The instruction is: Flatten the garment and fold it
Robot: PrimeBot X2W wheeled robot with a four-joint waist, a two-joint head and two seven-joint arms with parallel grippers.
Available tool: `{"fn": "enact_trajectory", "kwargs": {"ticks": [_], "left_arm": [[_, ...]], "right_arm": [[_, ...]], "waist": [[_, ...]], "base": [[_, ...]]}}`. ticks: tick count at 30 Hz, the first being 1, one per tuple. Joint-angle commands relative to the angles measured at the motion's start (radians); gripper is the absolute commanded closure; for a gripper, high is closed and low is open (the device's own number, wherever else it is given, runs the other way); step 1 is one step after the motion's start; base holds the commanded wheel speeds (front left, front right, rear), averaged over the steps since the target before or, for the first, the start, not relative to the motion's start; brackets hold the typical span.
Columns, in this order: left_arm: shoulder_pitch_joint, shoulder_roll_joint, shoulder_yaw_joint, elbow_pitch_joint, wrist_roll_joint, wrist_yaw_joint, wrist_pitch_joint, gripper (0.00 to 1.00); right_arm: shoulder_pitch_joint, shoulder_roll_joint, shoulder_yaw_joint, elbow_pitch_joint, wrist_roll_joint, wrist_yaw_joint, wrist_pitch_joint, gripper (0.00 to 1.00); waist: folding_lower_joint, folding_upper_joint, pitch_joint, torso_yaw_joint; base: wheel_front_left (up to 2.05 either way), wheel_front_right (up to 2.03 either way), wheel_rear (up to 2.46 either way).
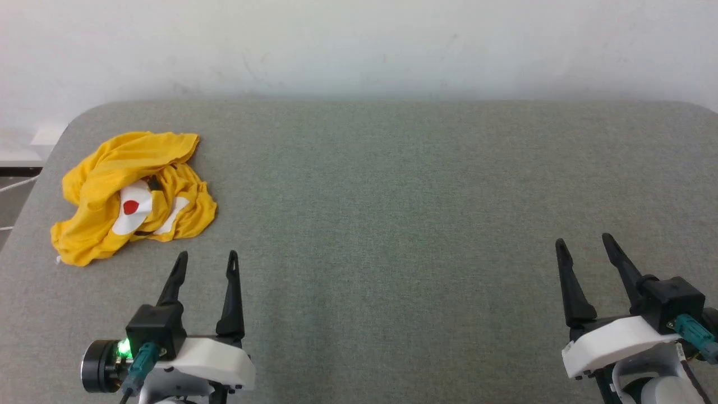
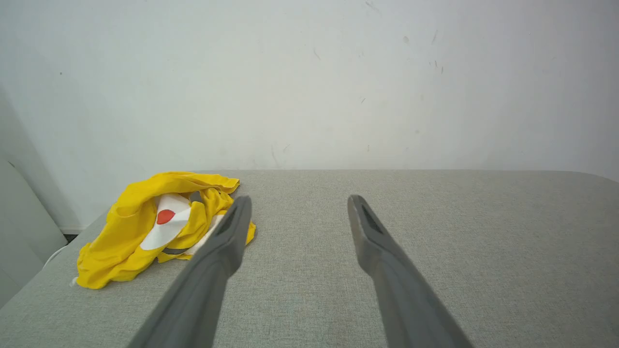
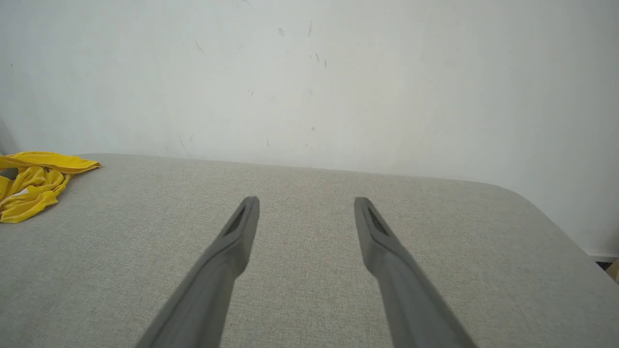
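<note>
The garment is a bright yellow T-shirt lying in a crumpled heap at the far left of the grey table; a white patch with a red dot shows among its folds. In the left wrist view the garment lies ahead and to the left. The right wrist view catches an edge of the garment at far left. My left gripper stands open just short of the heap and slightly to its right, nothing between its fingers. My right gripper is open over bare cloth at the lower right, far from the garment.
The table top is covered in grey fabric with rounded far corners and backs onto a white wall. Its left edge runs close beside the garment, with a gap to the floor and a white cable there.
</note>
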Motion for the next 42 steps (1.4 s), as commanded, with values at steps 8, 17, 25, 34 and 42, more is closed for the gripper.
{"fn": "enact_trajectory", "kwargs": {"ticks": [8, 17, 25, 34, 42], "left_arm": [[0.018, -0.003, 0.0, -0.028, -0.011, 0.02, -0.026, 0.0], [0.03, -0.003, 0.001, -0.039, -0.019, 0.027, -0.045, 0.0], [0.046, -0.003, 0.005, -0.043, -0.027, 0.024, -0.062, 0.0], [0.053, -0.004, 0.003, -0.047, -0.041, 0.027, -0.079, 0.0], [0.062, -0.004, -0.003, -0.058, -0.055, 0.039, -0.095, 0.0]], "right_arm": [[-0.001, 0.002, -0.005, 0.012, 0.014, -0.001, -0.026, 0.0], [0.003, 0.002, -0.005, 0.025, 0.031, -0.001, -0.045, 0.0], [0.005, 0.002, 0.003, 0.033, 0.036, -0.001, -0.061, 0.0], [0.009, 0.002, 0.008, 0.042, 0.032, -0.001, -0.078, 0.0], [0.011, 0.003, 0.02, 0.056, 0.034, -0.002, -0.095, 0.0]], "waist": [[-0.0001, 0.0, 0.006, 0.043], [-0.0001, 0.0, 0.004, 0.099], [-0.0001, 0.0, 0.008, 0.157], [-0.0001, 0.0, 0.016, 0.218], [-0.0001, 0.0, 0.023, 0.277]], "base": [[0.0, 0.0, 0.0], [0.0, 0.0, 0.0], [0.0, 0.0, 0.0], [0.0, 0.0, 0.0], [0.0, 0.0, 0.0]]}}
